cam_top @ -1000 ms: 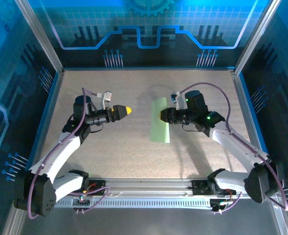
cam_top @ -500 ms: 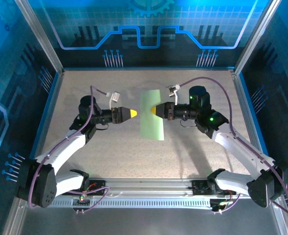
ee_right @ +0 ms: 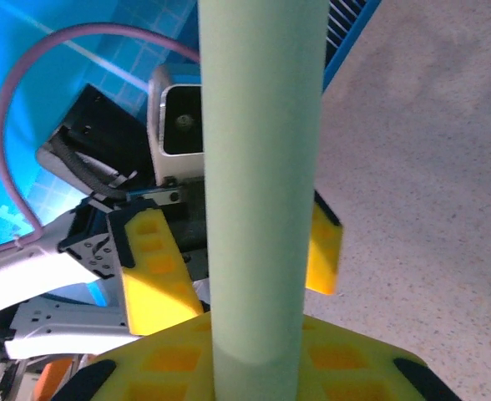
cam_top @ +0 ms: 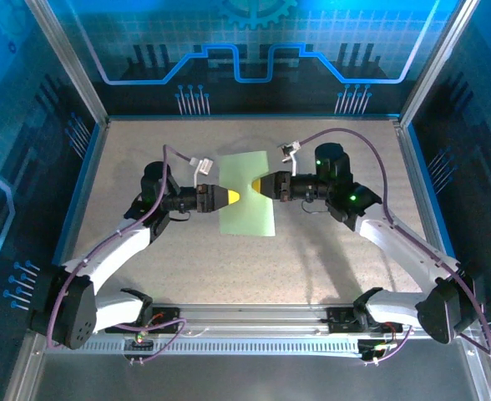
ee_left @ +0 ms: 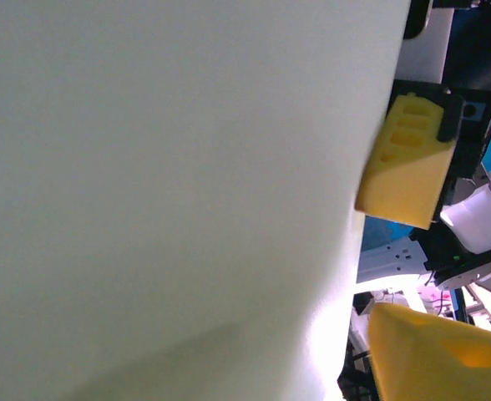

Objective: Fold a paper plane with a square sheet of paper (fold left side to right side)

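Now my right claw point(cam_top: 257, 185) has swung the pinched green sheet point(cam_top: 247, 215) broadside above the middle of the bench point(cam_top: 346, 150); my left claw point(cam_top: 235, 196), spread wide, has reached its left edge, ready for folding.

**Inspector:** Class of premises?

**Assessor:** Robotics lab test cell. Speckled table point(cam_top: 187, 267) enclosed by aluminium posts point(cam_top: 66, 63) and blue circuit-print panels point(cam_top: 254, 42). Cabled left arm point(cam_top: 116, 246) and right arm point(cam_top: 404, 246) are bolted to a rail point(cam_top: 254, 316).

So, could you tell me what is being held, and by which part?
The right hand pinches the paper sheet about midway along one edge; the left hand is open around it.
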You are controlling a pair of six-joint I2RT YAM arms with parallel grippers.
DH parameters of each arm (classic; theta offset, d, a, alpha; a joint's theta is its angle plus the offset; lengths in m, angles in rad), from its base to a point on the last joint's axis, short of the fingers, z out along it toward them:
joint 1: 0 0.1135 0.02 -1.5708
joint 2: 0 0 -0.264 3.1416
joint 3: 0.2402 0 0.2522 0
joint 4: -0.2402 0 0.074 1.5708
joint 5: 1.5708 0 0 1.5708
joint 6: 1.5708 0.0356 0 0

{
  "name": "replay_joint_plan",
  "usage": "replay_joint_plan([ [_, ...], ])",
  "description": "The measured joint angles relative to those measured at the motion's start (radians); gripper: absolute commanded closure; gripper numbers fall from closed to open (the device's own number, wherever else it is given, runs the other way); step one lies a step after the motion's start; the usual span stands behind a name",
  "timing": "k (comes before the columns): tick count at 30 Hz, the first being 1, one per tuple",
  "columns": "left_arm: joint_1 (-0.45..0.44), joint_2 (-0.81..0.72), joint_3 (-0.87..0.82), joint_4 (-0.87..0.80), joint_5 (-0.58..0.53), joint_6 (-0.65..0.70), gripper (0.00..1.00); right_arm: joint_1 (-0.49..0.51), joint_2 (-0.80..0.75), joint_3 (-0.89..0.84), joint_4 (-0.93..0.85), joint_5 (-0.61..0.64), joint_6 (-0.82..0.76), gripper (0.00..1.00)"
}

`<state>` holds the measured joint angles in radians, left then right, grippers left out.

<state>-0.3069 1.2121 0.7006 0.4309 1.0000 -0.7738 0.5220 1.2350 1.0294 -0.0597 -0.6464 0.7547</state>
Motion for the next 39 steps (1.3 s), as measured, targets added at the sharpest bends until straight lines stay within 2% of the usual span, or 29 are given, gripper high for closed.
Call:
replay_joint_plan([
  [5,0.0,-0.002,0.0,-0.029,-0.01,0.022,0.55,-0.02,0.0,-0.003,-0.047,0.021,-0.031,0.78],
  [13,0.0,-0.003,0.0,-0.097,-0.079,0.067,0.75,-0.04,-0.01,-0.048,-0.093,0.064,-0.061,0.78],
  [17,0.0,-0.002,0.0,-0.121,-0.11,0.074,0.89,-0.048,-0.015,-0.071,-0.109,0.077,-0.065,0.77],
  [21,0.0,0.009,0.0,-0.148,-0.132,0.077,1.0,-0.05,-0.016,-0.085,-0.115,0.092,-0.068,0.59],
  [26,0.0,0.056,0.008,-0.246,-0.174,0.116,1.0,-0.066,-0.015,-0.096,-0.147,0.137,-0.074,0.41],
  [29,0.0,0.12,0.029,-0.321,-0.203,0.15,1.0,-0.077,-0.002,-0.101,-0.185,0.183,-0.078,0.36],
  [35,0.0,0.291,0.057,-0.435,-0.274,0.22,1.0,-0.079,0.056,-0.146,-0.222,0.264,-0.082,0.35],
  [39,0.0,0.396,0.084,-0.51,-0.341,0.269,1.0,-0.079,0.103,-0.198,-0.232,0.312,-0.072,0.43],
])
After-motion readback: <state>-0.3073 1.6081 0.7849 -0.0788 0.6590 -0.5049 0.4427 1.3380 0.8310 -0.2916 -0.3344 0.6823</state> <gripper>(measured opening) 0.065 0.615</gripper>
